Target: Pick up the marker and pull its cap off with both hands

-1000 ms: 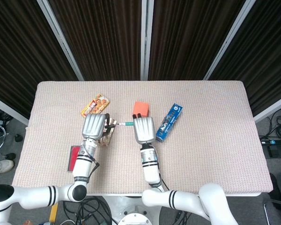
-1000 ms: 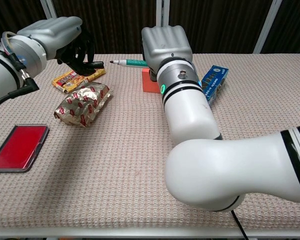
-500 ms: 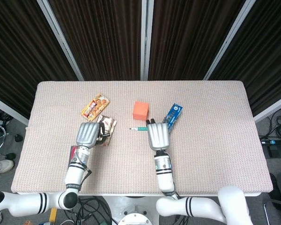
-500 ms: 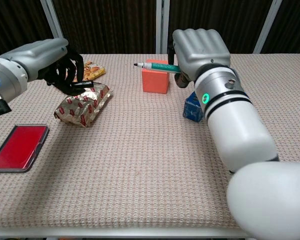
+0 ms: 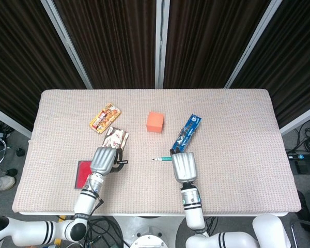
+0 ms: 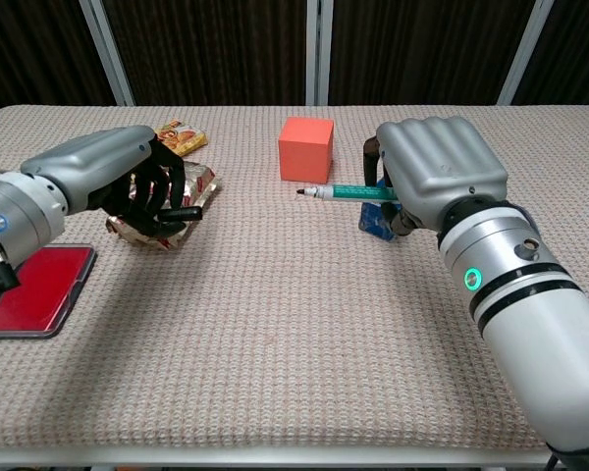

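Observation:
My right hand (image 5: 182, 165) (image 6: 437, 172) grips the teal marker (image 5: 164, 158) (image 6: 342, 192) by its rear end. The marker lies level above the table with its bare dark tip pointing left. My left hand (image 5: 104, 159) (image 6: 128, 182) is curled around a short black cap (image 5: 122, 161) (image 6: 183, 209), which sticks out toward the marker. A wide gap separates the cap from the marker tip. Both hands hover over the near half of the table.
An orange cube (image 5: 155, 122) (image 6: 306, 147) stands mid-table behind the marker. A blue packet (image 5: 188, 129) (image 6: 376, 218) lies by my right hand. A foil snack bag (image 5: 115, 137) (image 6: 164, 234), a yellow candy bar (image 5: 105, 117) (image 6: 180, 136) and a red card (image 5: 82, 173) (image 6: 34, 289) lie at the left.
Both hands have drawn back toward the near edge and lower. The right hand carried the marker rightward, the left kept the cap, and the gap between them widened.

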`<state>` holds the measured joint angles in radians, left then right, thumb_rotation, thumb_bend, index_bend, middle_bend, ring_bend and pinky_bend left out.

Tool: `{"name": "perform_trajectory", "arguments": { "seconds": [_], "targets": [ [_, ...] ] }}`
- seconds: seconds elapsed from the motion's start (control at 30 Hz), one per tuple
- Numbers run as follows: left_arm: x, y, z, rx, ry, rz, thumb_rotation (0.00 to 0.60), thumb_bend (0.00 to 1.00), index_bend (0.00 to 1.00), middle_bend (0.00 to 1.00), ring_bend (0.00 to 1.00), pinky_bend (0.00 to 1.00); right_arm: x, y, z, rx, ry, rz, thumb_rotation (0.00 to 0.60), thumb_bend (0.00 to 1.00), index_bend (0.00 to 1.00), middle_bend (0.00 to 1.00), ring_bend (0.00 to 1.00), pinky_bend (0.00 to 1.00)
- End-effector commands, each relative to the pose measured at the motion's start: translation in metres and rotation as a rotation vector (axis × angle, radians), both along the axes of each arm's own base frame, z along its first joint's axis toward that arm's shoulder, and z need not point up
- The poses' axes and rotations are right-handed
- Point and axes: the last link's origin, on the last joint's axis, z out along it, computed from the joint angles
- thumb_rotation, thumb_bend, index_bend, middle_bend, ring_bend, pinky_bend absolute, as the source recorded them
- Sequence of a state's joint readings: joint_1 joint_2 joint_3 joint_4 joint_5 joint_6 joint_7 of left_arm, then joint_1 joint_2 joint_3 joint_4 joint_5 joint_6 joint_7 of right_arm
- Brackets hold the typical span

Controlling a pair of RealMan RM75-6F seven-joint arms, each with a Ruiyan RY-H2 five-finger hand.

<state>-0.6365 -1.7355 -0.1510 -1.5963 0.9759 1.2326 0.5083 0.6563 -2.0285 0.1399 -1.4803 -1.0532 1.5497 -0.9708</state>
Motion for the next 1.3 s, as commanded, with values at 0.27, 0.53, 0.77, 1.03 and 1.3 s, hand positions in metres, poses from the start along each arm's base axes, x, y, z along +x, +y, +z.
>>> {"name": "perform_trajectory", "arguments": {
  "seconds": [0.27, 0.53, 0.77, 1.03, 1.3],
  "targets": [
    [-0.019, -0.002, -0.004, -0.063, -0.010, 0.035, 0.600, 0.29, 0.53, 0.54, 0.54, 0.61, -0.004, -0.001, -0.010, 0.079, 0.034, -0.024, 0.600, 0.15, 0.56, 0.54, 0.77, 0.90],
    [-0.025, 0.004, 0.005, -0.015, -0.018, 0.025, 0.600, 0.22, 0.43, 0.46, 0.46, 0.53, -0.001, -0.002, -0.009, 0.079, 0.012, -0.016, 0.600, 0.04, 0.38, 0.40, 0.76, 0.90],
    [-0.022, 0.016, 0.032, 0.095, -0.045, 0.020, 0.600, 0.20, 0.42, 0.46, 0.46, 0.50, -0.002, -0.002, 0.016, 0.004, -0.066, 0.012, 0.600, 0.04, 0.37, 0.41, 0.76, 0.90],
    [-0.057, 0.017, 0.089, 0.316, 0.074, -0.036, 0.600, 0.15, 0.30, 0.28, 0.16, 0.14, -0.050, 0.003, 0.087, -0.128, -0.098, 0.124, 0.600, 0.05, 0.31, 0.26, 0.07, 0.15],
    [-0.103, -0.030, 0.116, 0.427, 0.205, 0.006, 0.600, 0.11, 0.22, 0.13, 0.05, 0.04, -0.119, 0.036, 0.136, -0.041, 0.023, 0.029, 0.600, 0.04, 0.08, 0.08, 0.00, 0.00]
  ]
}}
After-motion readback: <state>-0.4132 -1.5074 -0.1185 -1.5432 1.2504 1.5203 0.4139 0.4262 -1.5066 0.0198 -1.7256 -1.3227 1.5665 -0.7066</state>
